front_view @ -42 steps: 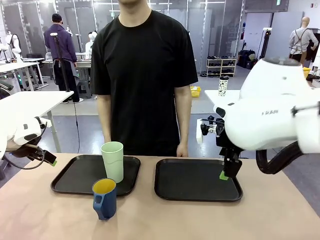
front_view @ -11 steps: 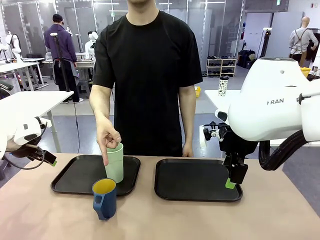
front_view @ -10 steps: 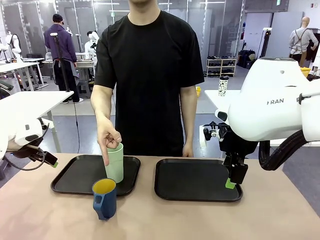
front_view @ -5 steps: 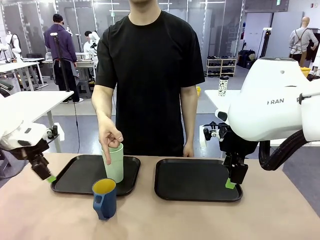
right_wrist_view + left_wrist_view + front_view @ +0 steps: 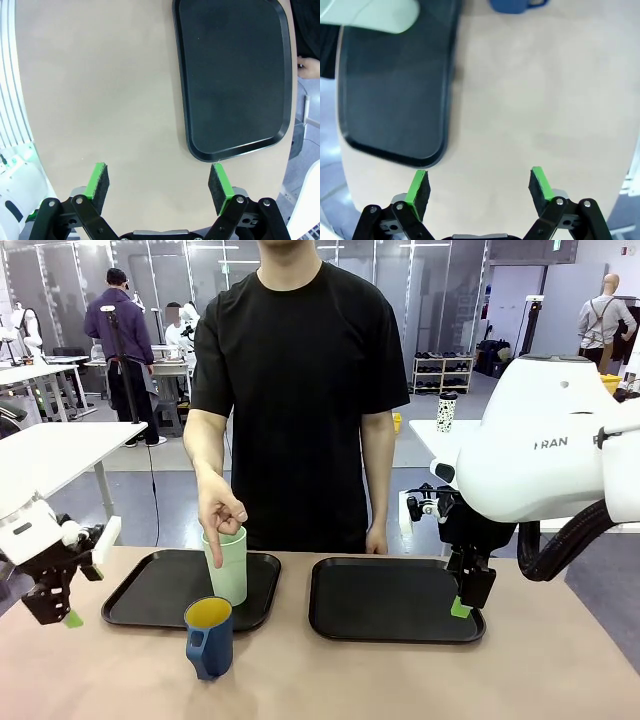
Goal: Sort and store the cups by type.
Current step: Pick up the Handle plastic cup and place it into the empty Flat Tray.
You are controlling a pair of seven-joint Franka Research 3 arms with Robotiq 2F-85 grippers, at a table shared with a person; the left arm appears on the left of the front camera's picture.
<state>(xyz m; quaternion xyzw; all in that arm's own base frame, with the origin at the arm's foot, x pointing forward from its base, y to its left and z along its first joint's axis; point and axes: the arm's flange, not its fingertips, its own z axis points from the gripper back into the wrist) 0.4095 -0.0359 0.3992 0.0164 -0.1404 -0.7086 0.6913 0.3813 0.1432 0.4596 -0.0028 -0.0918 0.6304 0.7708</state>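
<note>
1. Front view: a person in a black T-shirt stands at the far side of the table (image 5: pixel 400 680). The pointing hand (image 5: pixel 222 518) has its index finger down against the rim of the mint-green tumbler (image 5: pixel 230 575). The tumbler stands upright on the right part of the left tray (image 5: pixel 150 592), left of centre. The dark blue mug (image 5: pixel 210 640), yellow inside, stands on the table just in front of that tray, handle toward the camera. The left gripper (image 5: pixel 58 612) hangs at the lower left, beside the left tray's left edge. The right gripper (image 5: pixel 465 602) hangs over the right edge of the right tray (image 5: pixel 385 602).
2. Left wrist view: the left gripper (image 5: pixel 479 186) has its fingers spread wide over bare table, holding nothing. The left tray (image 5: pixel 395 100) fills the left side, the tumbler (image 5: pixel 370 15) is at the upper left, and the mug (image 5: pixel 517 5) is at the top edge.
3. Right wrist view: the right gripper (image 5: pixel 160 182) also has its fingers wide apart and holds nothing. The right tray (image 5: pixel 235 75) lies at the upper right.
</note>
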